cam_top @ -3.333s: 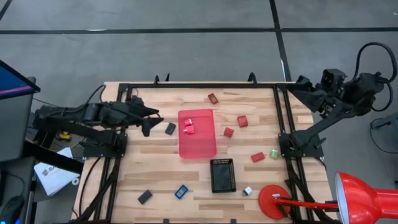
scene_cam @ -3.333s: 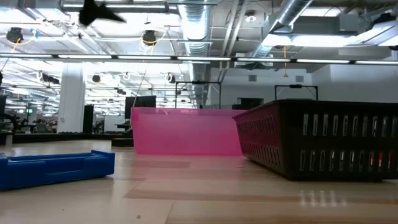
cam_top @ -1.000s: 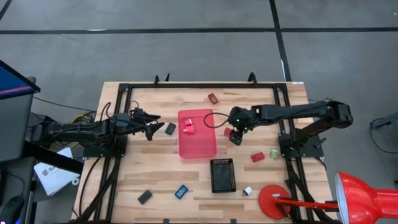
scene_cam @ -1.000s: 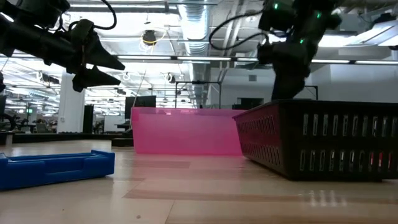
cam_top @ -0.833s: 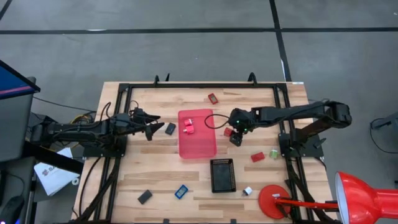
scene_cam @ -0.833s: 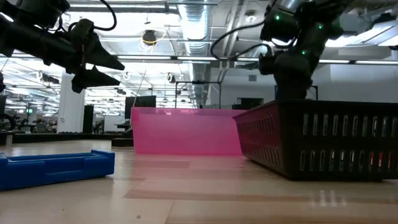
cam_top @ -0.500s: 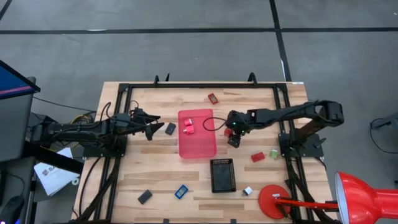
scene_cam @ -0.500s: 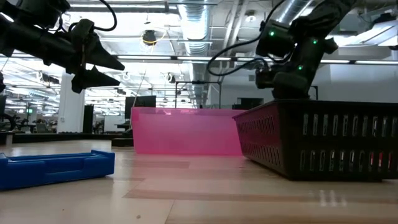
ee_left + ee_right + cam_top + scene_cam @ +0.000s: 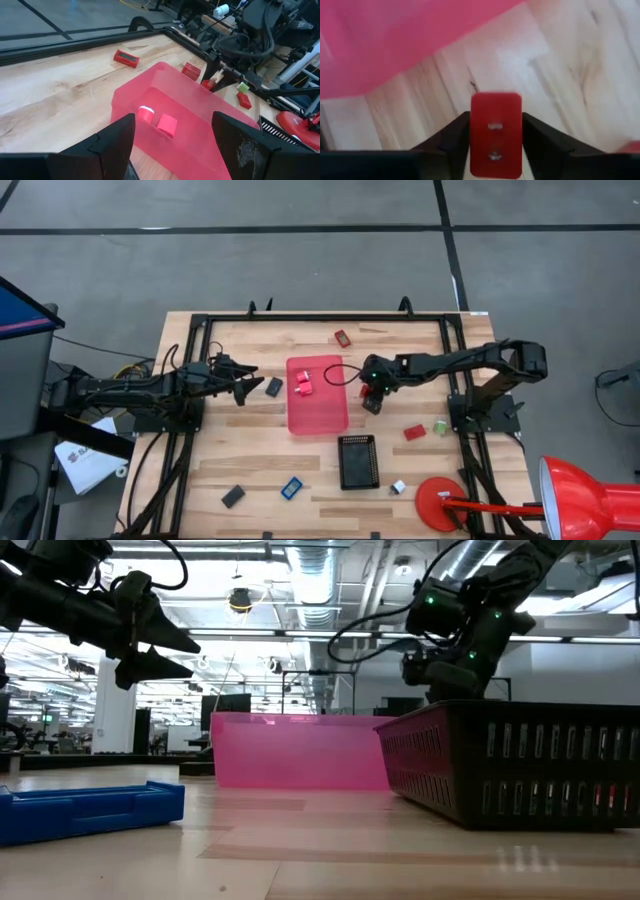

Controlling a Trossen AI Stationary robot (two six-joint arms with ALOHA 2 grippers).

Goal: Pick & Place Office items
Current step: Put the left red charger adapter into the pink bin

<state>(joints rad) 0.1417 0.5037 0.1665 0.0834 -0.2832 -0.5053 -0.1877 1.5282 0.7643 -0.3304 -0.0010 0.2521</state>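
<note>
Small office items lie scattered on the wooden table: red pieces [image 9: 342, 337] [image 9: 414, 432], a green one [image 9: 440, 426], black ones [image 9: 274, 387] [image 9: 233, 496], a blue one [image 9: 291, 488] and a white one [image 9: 398, 487]. Two red pieces [image 9: 157, 119] lie in the pink tray [image 9: 320, 418]. My right gripper [image 9: 370, 398] is down at the table just right of the pink tray, shut on a red piece [image 9: 496, 134]. My left gripper [image 9: 245, 388] hangs open in the air left of the tray, nothing between its fingers [image 9: 116, 142]. My right gripper pinches the red piece by its two long sides [image 9: 475, 131] between its two fingers [image 9: 455, 142]. The fingers slant down from the table's right side and lie along the piece's length. The piece lies flat on the wood.
A black grid tray [image 9: 358, 461] stands near the front, right of centre; in the low view it hides my right gripper's fingertips. A red lamp [image 9: 437, 505] stands at the front right corner. A black frame [image 9: 200, 320] rims the table.
My right gripper has sunk toward the table and shifted a little toward the pink tray, coming down around the red piece beside it. The piece has stayed where it lay. My left arm has sunk too.
</note>
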